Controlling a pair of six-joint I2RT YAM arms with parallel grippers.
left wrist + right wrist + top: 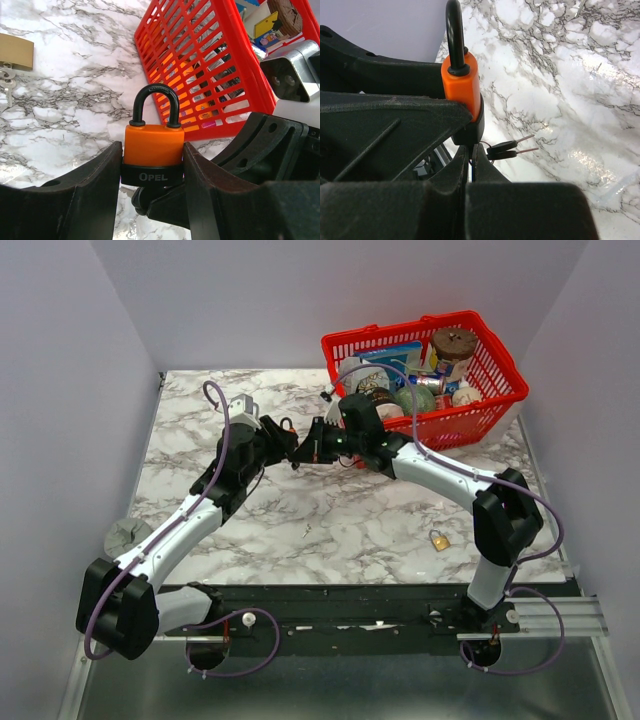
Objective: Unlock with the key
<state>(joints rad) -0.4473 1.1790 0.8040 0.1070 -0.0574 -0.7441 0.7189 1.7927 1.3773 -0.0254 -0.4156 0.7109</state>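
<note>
"OPEL" in white on the orange padlock's (152, 155) black base

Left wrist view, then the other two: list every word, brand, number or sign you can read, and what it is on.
"OPEL": on the black base of the orange padlock, left wrist view.
Packages in the red basket: the print is too small and blurred to read.
Brass padlock: no readable marking.
Right wrist and top views: nothing readable.

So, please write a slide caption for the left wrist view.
Left tool clamps an orange padlock, shackle closed, with a red basket behind.
</note>
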